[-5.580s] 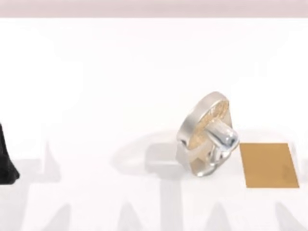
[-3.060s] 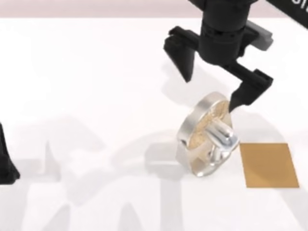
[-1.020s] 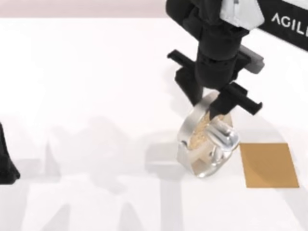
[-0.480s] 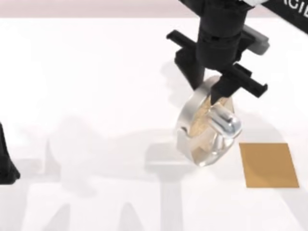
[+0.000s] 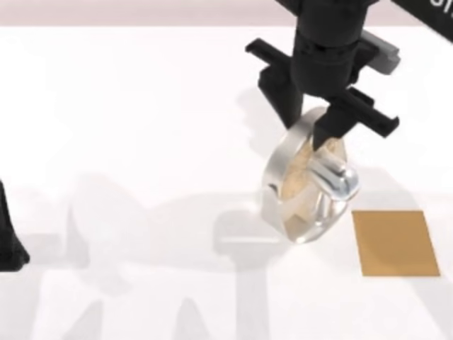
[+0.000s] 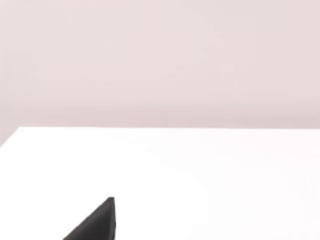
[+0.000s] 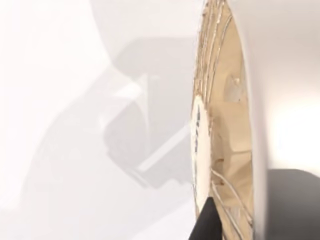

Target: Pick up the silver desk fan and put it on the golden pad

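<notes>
Top view: right claw (image 5: pixel 310 131) clenched on fan (image 5: pixel 306 188) rim; carry upright, lower squarely onto pad (image 5: pixel 396 242); left arm parked at left

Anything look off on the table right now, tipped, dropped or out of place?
Nothing stands out. The fan hangs upright and square in the right claw, pinched at the top of its ring. The pad lies flat and bare to its right. The left arm is parked at the table's left edge.
</notes>
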Motion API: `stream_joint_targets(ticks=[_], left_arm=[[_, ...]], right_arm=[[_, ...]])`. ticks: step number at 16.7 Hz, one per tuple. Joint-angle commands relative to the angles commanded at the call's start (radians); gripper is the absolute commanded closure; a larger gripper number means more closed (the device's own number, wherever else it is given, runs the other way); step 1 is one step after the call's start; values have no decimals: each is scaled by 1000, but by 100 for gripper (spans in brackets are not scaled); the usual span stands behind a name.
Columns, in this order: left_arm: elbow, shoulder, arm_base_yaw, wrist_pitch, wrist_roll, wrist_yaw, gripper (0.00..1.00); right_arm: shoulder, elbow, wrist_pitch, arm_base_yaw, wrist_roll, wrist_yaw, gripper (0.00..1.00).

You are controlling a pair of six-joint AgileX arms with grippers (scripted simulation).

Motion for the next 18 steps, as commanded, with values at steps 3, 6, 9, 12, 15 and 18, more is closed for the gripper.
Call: stream_joint_targets(ticks=[3,6,9,12,15,18], left_arm=[[0,0,0,0,0,0,0],[0,0,0,0,0,0,0],[0,0,0,0,0,0,0],[0,0,0,0,0,0,0],[0,0,0,0,0,0,0],[0,0,0,0,0,0,0]], right_arm=[[-14,-30,-22,-7,-92,-18,100],[-40,-83,-55,-21,-278,-47,100],[-86,-154,-79,-42,-561,-76,100],[-157,-242,-75,-72,-914,-97,100],[-242,-336,-46,-106,-1301,-108,100],[-319,-429,-4,-140,-1679,-104,100]])
